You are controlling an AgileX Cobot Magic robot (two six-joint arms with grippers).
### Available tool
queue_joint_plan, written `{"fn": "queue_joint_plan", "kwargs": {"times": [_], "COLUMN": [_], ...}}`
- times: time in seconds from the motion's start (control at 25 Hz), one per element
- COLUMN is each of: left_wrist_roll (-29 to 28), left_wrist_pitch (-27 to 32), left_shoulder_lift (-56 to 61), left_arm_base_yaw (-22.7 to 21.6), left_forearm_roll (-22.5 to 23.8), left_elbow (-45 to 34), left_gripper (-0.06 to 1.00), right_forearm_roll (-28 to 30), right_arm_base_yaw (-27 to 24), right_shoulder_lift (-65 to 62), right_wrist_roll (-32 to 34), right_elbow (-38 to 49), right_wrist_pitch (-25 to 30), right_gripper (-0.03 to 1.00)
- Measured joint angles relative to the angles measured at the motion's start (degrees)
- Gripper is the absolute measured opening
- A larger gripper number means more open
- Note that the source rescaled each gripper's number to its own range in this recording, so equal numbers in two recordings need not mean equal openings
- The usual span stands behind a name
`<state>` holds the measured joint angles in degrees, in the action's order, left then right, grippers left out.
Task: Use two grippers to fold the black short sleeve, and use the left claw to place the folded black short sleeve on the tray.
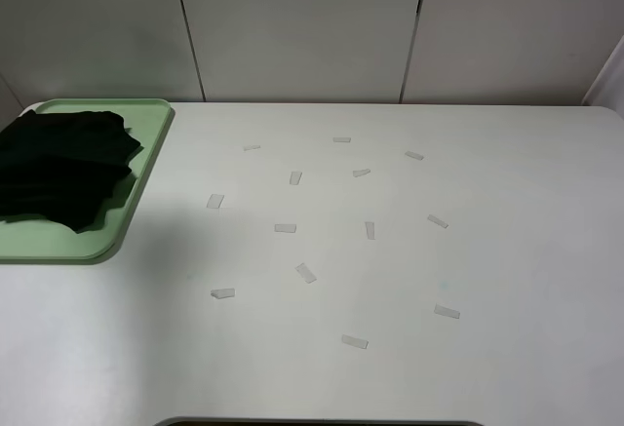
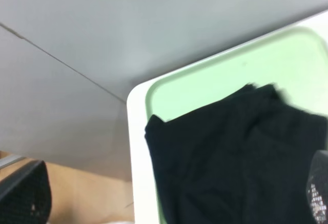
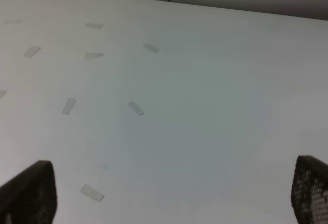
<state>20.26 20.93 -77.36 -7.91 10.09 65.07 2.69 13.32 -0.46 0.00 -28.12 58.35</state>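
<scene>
Your folded black short sleeve (image 1: 63,165) lies on the tray (image 1: 136,187), both grippers' fingers (image 3: 25,193) wide and empty; just retract.

My claws, as far as the wrist cameras show them

All I see of my left claw (image 2: 169,203) is two black fingertips (image 2: 25,196), their pads covered in a fine dotted mesh; my right claw (image 3: 169,193) has the same dark, rounded, mesh-textured fingertips (image 3: 31,193).
</scene>
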Motion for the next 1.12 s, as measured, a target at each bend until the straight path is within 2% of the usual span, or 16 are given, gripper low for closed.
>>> {"fn": "queue_joint_plan", "kwargs": {"times": [0.04, 0.12, 0.32, 0.64, 0.76, 0.92, 1.12], "left_wrist_roll": [0.0, -0.11, -0.7, -0.88, -1.31, -4.74, -6.96], "left_wrist_pitch": [0.0, -1.06, -2.24, 14.27, 19.19, 23.57, 30.4], "left_shoulder_lift": [0.0, 9.98, 25.45, 42.54, 49.89, 58.0, 64.65], "left_arm_base_yaw": [0.0, 0.0, 0.0, 0.0, 1.14, 5.13, 6.06], "left_forearm_roll": [0.0, -2.03, -5.74, -15.26, -15.4, -14.93, -14.04], "left_elbow": [0.0, -6.77, -14.55, -20.78, -21.61, -23.21, -25.03], "left_gripper": [1.0, 1.0, 1.0, 1.0, 1.0, 1.0, 1.0], "right_forearm_roll": [0.0, 0.0, 0.0, 0.0, 0.0, 0.0, 0.0], "right_arm_base_yaw": [0.0, 0.0, 0.0, 0.0, 0.0, 0.0, 0.0], "right_shoulder_lift": [0.0, 0.0, 0.0, 0.0, 0.0, 0.0, 0.0], "right_wrist_roll": [0.0, 0.0, 0.0, 0.0, 0.0, 0.0, 0.0], "right_elbow": [0.0, 0.0, 0.0, 0.0, 0.0, 0.0, 0.0], "right_wrist_pitch": [0.0, 0.0, 0.0, 0.0, 0.0, 0.0, 0.0], "right_gripper": [1.0, 1.0, 1.0, 1.0, 1.0, 1.0, 1.0]}}
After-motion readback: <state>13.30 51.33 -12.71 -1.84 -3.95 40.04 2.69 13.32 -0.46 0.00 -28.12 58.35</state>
